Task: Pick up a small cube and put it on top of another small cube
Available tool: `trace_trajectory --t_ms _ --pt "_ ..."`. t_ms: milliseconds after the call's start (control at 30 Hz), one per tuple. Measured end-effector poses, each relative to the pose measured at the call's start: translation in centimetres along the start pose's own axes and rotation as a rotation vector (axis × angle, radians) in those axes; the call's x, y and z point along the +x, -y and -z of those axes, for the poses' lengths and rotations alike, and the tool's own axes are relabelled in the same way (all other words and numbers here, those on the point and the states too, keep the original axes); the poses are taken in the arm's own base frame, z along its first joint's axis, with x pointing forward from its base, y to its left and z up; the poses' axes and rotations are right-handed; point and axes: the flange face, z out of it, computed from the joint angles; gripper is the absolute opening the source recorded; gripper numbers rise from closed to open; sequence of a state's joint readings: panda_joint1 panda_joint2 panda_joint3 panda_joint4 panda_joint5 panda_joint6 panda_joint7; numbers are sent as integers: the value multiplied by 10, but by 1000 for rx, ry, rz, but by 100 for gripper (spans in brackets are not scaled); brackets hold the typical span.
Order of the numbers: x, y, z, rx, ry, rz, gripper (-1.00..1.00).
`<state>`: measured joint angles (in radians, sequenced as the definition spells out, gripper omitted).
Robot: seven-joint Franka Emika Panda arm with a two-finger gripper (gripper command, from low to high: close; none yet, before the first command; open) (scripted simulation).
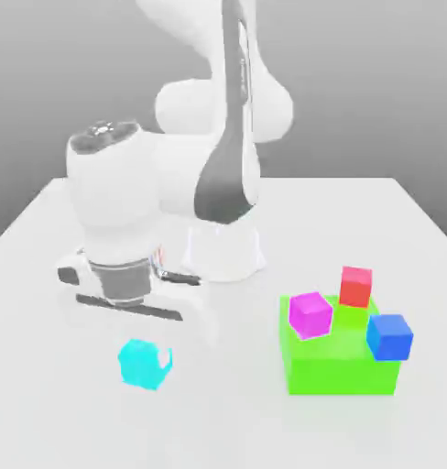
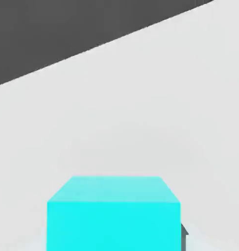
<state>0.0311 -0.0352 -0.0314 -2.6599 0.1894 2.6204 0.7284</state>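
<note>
At the exterior view's left, about seven o'clock, the cyan cube (image 1: 145, 364) sits clenched in the end effector (image 1: 147, 353) on the white counter (image 1: 71, 421). The grasp step looks done. Next comes lifting and carrying it toward four o'clock, onto the magenta cube (image 1: 310, 315) or another small cube on the green block (image 1: 342, 366).

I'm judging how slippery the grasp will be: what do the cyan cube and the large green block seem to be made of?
Cyan cube: looks like smooth, hard plastic with a matte finish; its faces are one flat colour with no grain or highlights. Large green block: the same plain, matte plastic look, uniformly bright green with crisp edges. Both are simulator renders, so the actual material stays open.
</note>
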Motion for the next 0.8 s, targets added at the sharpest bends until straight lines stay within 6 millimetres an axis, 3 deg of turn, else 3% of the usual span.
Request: trace_trajectory --t_ms 100,233,333,467,533,667,700,800 --pt "-53 15 17 2 15 134 -100" --pt "-143 30 32 -15 20 375 -100" --pt "-208 26 40 -37 10 558 -100" --pt "-283 3 45 -76 -25 790 -100" --pt "-294 -2 32 -86 -35 831 -100" --pt "-294 -6 -6 -89 -40 844 -100" --pt "-294 -7 -15 -90 -41 845 100" --pt "-294 -7 -15 -90 -41 845 100"
